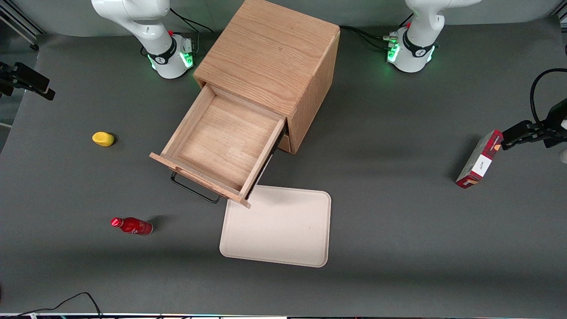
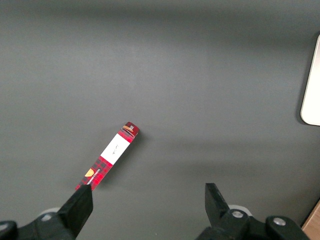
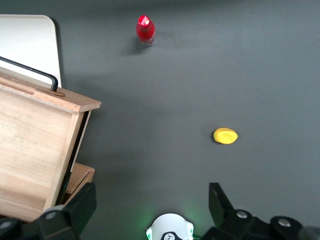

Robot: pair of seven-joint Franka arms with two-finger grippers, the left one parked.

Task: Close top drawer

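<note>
Right now your top drawer [image 1: 221, 141] stands pulled fully out of the cabinet [image 1: 270, 57], its tray bare wood with nothing in it. Its handle [image 1: 195, 190] points toward the front camera, over the edge of the white tray [image 1: 283, 235]. Your gripper [image 3: 150, 205] hangs high with jaws spread wide, well apart from the drawer.

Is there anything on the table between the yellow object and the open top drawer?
No. In the front view only bare grey tabletop separates the yellow object from the top drawer. The open gripper hangs above, at the working arm's end.
</note>
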